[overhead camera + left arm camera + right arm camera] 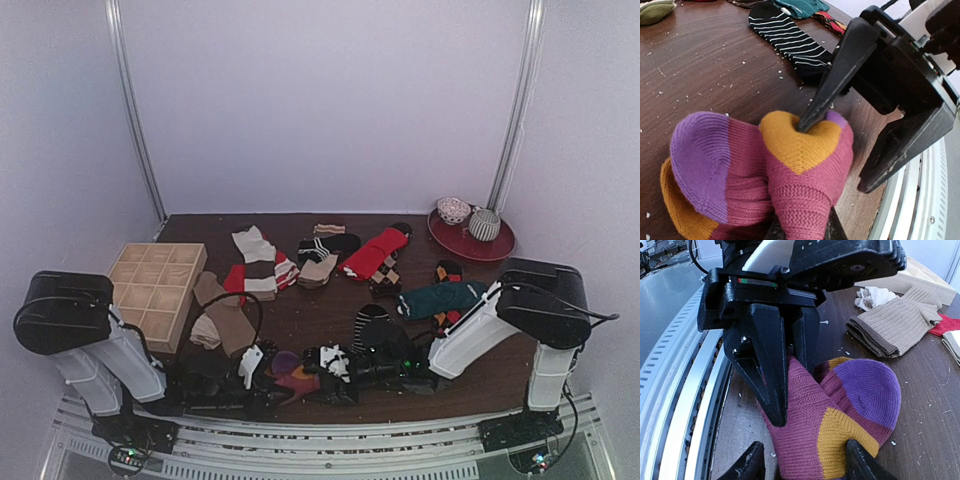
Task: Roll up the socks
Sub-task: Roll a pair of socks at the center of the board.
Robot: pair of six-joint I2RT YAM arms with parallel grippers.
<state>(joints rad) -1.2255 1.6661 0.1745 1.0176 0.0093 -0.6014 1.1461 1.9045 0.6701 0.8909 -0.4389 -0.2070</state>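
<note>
a lab test booth: plain white walls (pixel 330 100), railed wooden table (pixel 300 315).

Wooden grid box (pixel 155 290) left (red plate (pixel 497 248) far right)

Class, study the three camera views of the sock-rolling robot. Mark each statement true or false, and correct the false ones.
1. The left gripper is shut on the magenta-purple sock. True.
2. The right gripper is clamped shut, well clear of that sock. False: it is open, with its fingers either side of the sock and one fingertip pressing into the orange patch.
3. A black-and-white striped sock lies flat on the table beyond the held sock. True.
4. The red plate sits at the left edge, touching the wooden box. False: the plate is at the far right and the box is at the left, well apart.
</note>
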